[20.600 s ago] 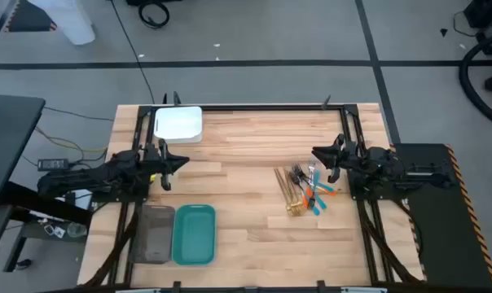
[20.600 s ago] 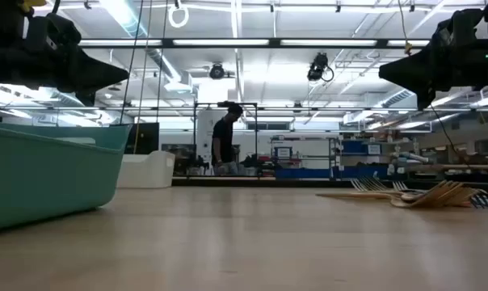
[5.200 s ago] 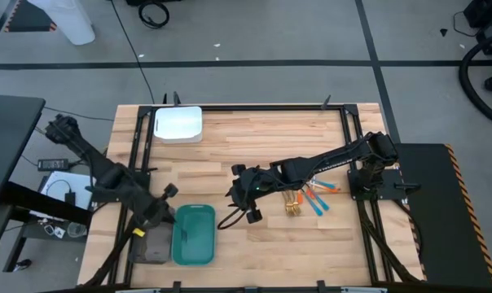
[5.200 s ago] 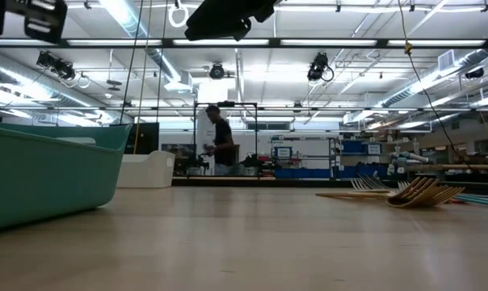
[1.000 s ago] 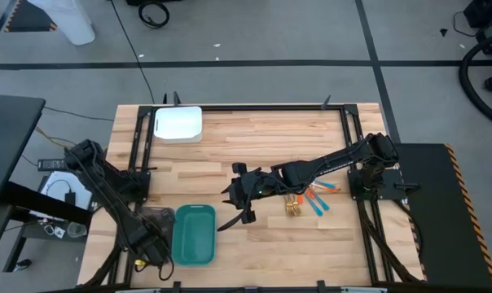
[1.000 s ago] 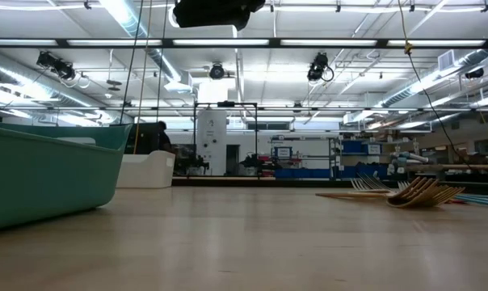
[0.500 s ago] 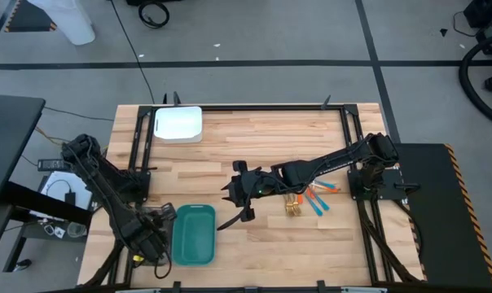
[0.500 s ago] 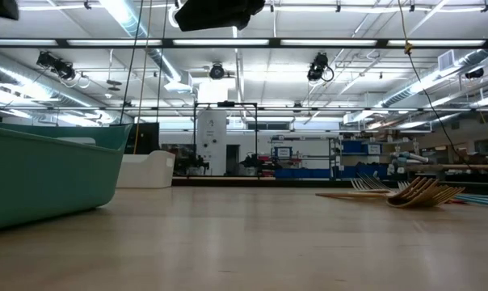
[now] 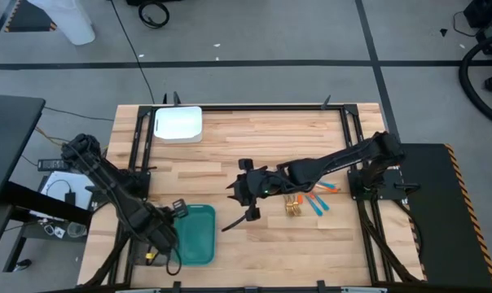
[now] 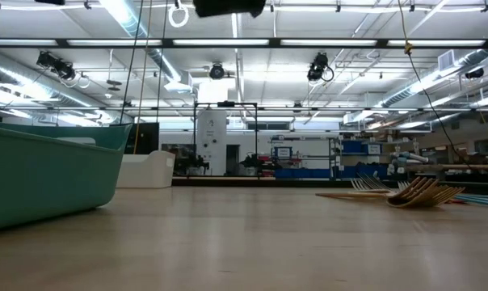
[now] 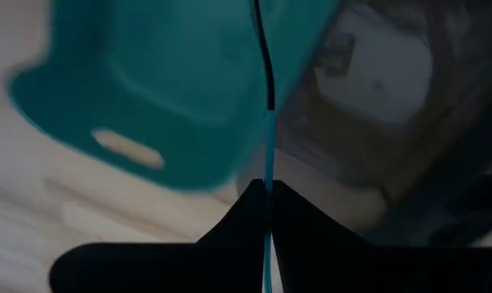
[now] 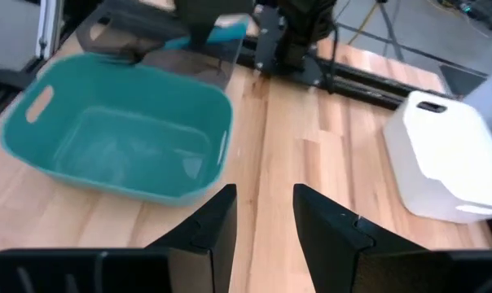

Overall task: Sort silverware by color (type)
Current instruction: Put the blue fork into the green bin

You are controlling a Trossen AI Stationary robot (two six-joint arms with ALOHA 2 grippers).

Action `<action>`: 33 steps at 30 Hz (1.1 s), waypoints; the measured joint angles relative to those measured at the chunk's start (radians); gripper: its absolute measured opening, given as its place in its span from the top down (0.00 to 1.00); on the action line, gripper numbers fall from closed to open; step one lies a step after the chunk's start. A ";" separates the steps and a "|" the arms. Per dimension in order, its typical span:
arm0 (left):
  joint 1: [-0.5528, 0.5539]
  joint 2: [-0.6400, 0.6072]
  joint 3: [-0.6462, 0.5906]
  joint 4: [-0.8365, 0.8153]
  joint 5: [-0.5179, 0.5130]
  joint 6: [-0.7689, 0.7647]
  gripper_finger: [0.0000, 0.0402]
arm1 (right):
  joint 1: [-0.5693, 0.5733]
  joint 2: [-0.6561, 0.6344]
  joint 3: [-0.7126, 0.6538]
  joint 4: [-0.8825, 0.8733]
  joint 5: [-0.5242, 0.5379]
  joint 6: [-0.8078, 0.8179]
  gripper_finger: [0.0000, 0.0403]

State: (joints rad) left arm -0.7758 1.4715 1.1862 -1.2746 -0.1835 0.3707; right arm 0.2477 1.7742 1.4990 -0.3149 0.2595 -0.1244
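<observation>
High view: L gripper (image 9: 166, 236) clamps teal utensil (image 11: 267, 175) over teal tray (image 9: 199, 244).

A teal tray (image 9: 195, 234) sits on the wooden table (image 9: 254, 130) just beside the left gripper, with a grey tray (image 12: 148, 37) touching its left side — mostly hidden from above. The teal one lies near the right gripper, towards its front. A white tray (image 9: 178, 124) rests at the table's far corner — well apart from both grippers.
</observation>
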 joint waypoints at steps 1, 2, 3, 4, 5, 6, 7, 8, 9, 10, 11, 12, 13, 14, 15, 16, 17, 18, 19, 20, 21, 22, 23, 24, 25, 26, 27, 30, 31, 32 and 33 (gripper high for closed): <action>0.011 0.000 0.000 0.037 0.000 0.008 0.96 | 0.003 -0.009 0.000 -0.010 0.008 0.009 0.67; 0.024 0.000 0.000 0.070 0.003 0.011 0.96 | 0.007 -0.018 0.000 -0.022 0.012 0.017 0.67; 0.036 0.000 0.000 0.099 0.009 0.014 0.96 | 0.011 -0.023 0.000 -0.031 0.013 0.024 0.67; 0.049 0.000 0.000 0.125 0.016 0.015 0.96 | 0.016 -0.030 0.000 -0.038 0.013 0.036 0.67; 0.062 0.000 0.000 0.147 0.022 0.016 0.96 | 0.021 -0.035 0.000 -0.049 0.016 0.048 0.67; 0.074 0.002 0.000 0.164 0.027 0.016 0.96 | 0.026 -0.039 0.000 -0.056 0.022 0.061 0.67; 0.086 0.008 0.000 0.178 0.033 0.017 0.96 | 0.032 -0.041 0.000 -0.062 0.033 0.070 0.67; 0.097 0.018 0.000 0.189 0.040 0.022 0.96 | 0.038 -0.041 0.000 -0.074 0.043 0.075 0.67; 0.104 0.028 0.000 0.193 0.046 0.030 0.96 | 0.044 -0.041 0.000 -0.087 0.061 0.077 0.67; 0.110 0.039 0.000 0.196 0.048 0.036 0.96 | 0.051 -0.041 0.000 -0.098 0.083 0.080 0.67; 0.115 0.052 0.000 0.203 0.048 0.042 0.96 | 0.058 -0.041 0.000 -0.106 0.108 0.081 0.67; 0.123 0.065 0.000 0.211 0.050 0.051 0.96 | 0.066 -0.045 0.000 -0.113 0.133 0.084 0.67; 0.130 0.078 0.000 0.215 0.055 0.055 0.96 | 0.074 -0.049 0.000 -0.121 0.155 0.089 0.67; 0.137 0.090 0.000 0.215 0.059 0.056 0.96 | 0.080 -0.054 0.000 -0.120 0.170 0.095 0.67; 0.143 0.101 0.000 0.215 0.058 0.056 0.96 | 0.088 -0.062 0.000 -0.125 0.182 0.102 0.67; 0.148 0.110 0.000 0.216 0.058 0.055 0.96 | 0.094 -0.069 0.000 -0.138 0.196 0.108 0.67; 0.152 0.120 0.000 0.218 0.060 0.053 0.96 | 0.099 -0.075 0.000 -0.141 0.209 0.114 0.67; 0.153 0.129 0.000 0.220 0.062 0.047 0.96 | 0.106 -0.081 0.000 -0.147 0.223 0.122 0.67; 0.154 0.138 0.000 0.224 0.063 0.036 0.96 | 0.110 -0.085 0.000 -0.161 0.236 0.130 0.67; 0.158 0.147 0.003 0.228 0.067 0.033 0.96 | 0.114 -0.088 0.000 -0.173 0.251 0.135 0.67; 0.158 0.158 0.009 0.231 0.070 0.032 0.96 | 0.118 -0.088 0.000 -0.176 0.263 0.142 0.67; 0.158 0.168 0.018 0.230 0.072 0.029 0.96 | 0.121 -0.088 0.000 -0.177 0.272 0.149 0.67; 0.158 0.179 0.030 0.231 0.076 0.029 0.96 | 0.125 -0.088 0.000 -0.184 0.278 0.153 0.67; 0.159 0.190 0.042 0.235 0.077 0.029 0.96 | 0.129 -0.088 0.000 -0.187 0.281 0.156 0.67; 0.159 0.202 0.055 0.234 0.076 0.028 0.96 | 0.131 -0.088 0.000 -0.187 0.283 0.159 0.67; 0.159 0.216 0.071 0.231 0.077 0.028 0.96 | 0.134 -0.088 0.000 -0.187 0.288 0.166 0.67; 0.159 0.228 0.084 0.232 0.077 0.030 0.96 | 0.137 -0.088 0.000 -0.189 0.296 0.174 0.67; 0.159 0.252 0.105 0.230 0.100 0.042 0.96 | 0.149 -0.088 0.000 -0.192 0.329 0.186 0.67; 0.159 0.259 0.105 0.229 0.102 0.048 0.96 | 0.154 -0.088 0.000 -0.191 0.343 0.185 0.67; 0.160 0.266 0.105 0.226 0.104 0.054 0.96 | 0.161 -0.088 0.000 -0.189 0.357 0.185 0.67; 0.160 0.269 0.102 0.224 0.106 0.058 0.96 | 0.168 -0.088 0.000 -0.188 0.370 0.186 0.67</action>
State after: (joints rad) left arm -0.6163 1.7406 1.2877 -1.0507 -0.0772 0.4288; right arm 0.4157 1.6863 1.4990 -0.5033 0.6295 0.0615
